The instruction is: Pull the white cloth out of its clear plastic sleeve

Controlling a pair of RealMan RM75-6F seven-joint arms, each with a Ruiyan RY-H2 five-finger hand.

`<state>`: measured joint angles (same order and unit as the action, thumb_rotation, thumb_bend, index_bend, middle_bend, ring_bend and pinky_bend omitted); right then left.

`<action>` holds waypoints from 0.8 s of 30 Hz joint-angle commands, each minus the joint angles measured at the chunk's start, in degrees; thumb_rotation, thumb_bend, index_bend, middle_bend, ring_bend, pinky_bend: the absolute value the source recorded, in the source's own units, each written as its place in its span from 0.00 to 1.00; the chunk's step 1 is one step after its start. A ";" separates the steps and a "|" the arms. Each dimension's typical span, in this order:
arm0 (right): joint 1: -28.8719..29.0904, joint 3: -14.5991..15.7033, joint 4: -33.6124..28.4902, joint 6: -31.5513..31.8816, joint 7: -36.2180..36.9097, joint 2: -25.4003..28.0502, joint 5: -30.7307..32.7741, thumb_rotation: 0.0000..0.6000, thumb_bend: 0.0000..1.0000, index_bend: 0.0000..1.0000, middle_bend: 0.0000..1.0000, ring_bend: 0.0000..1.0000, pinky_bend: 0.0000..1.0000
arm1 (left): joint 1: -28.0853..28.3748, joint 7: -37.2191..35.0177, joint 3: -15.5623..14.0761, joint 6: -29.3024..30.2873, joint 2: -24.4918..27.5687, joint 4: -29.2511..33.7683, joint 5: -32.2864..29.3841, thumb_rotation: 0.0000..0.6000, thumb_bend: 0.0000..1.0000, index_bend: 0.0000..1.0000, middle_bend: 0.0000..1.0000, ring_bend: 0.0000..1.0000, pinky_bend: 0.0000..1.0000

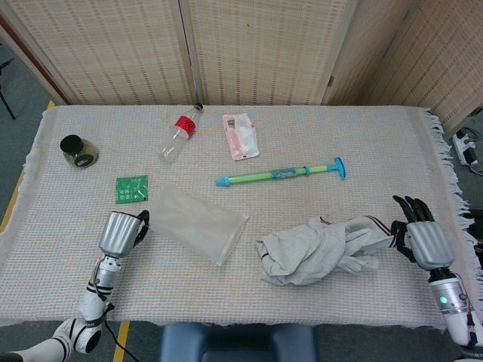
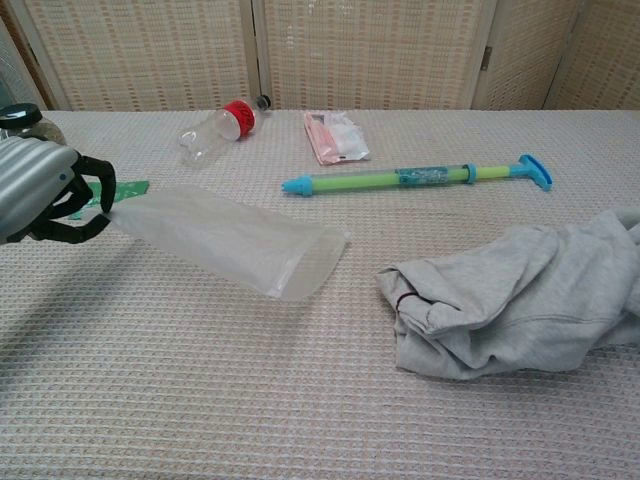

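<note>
The clear plastic sleeve (image 1: 198,222) (image 2: 230,245) is held empty and puffed above the woven table cover, its open mouth facing the right. My left hand (image 1: 121,232) (image 2: 40,195) pinches the sleeve's closed left end with curled fingers. The white cloth (image 1: 317,249) (image 2: 510,300) sits crumpled in a heap to the right, fully outside the sleeve with a small gap between them. My right hand (image 1: 424,235) is in the air at the cloth's right end with its fingers stretched out and apart; the cloth's striped edge reaches its thumb side. The chest view does not show this hand.
A clear bottle with a red label (image 1: 177,136), a pink packet (image 1: 240,136) and a green and blue pump stick (image 1: 283,174) lie across the back. A green sachet (image 1: 131,188) and a dark jar (image 1: 78,150) sit at the left. Wicker screens stand behind the table.
</note>
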<state>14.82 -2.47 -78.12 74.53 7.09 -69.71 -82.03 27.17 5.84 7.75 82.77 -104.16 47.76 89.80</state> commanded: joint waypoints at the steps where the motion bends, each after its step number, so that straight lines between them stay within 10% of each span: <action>1: -1.03 -0.76 1.65 -0.13 2.93 1.09 1.26 1.00 0.70 0.67 0.07 0.00 0.00 | -0.52 0.14 -0.24 0.23 0.50 -0.23 -0.33 1.00 0.58 0.76 1.00 1.00 1.00; 10: -1.66 -0.91 2.51 -0.24 4.82 2.16 0.73 1.00 0.65 0.65 0.06 0.00 0.00 | -1.07 0.99 -1.05 0.48 1.84 2.01 -0.59 1.00 0.55 0.72 1.00 1.00 1.00; 15: -1.90 1.00 0.64 -2.18 10.66 5.59 -1.65 1.00 0.29 0.03 0.00 0.00 0.00 | -3.32 1.99 -2.47 -2.50 8.06 15.15 -2.79 0.98 0.25 0.30 0.98 0.99 1.00; 24: -7.21 2.95 -9.20 6.51 5.60 13.19 -5.18 1.00 0.08 0.00 0.00 0.00 0.00 | -6.47 0.73 -2.64 -11.26 28.50 49.18 -13.55 0.67 0.16 0.17 0.37 0.31 0.38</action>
<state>9.66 -0.18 -84.23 77.87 15.35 -58.43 -85.94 22.80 7.11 5.54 76.81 -86.75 83.16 82.58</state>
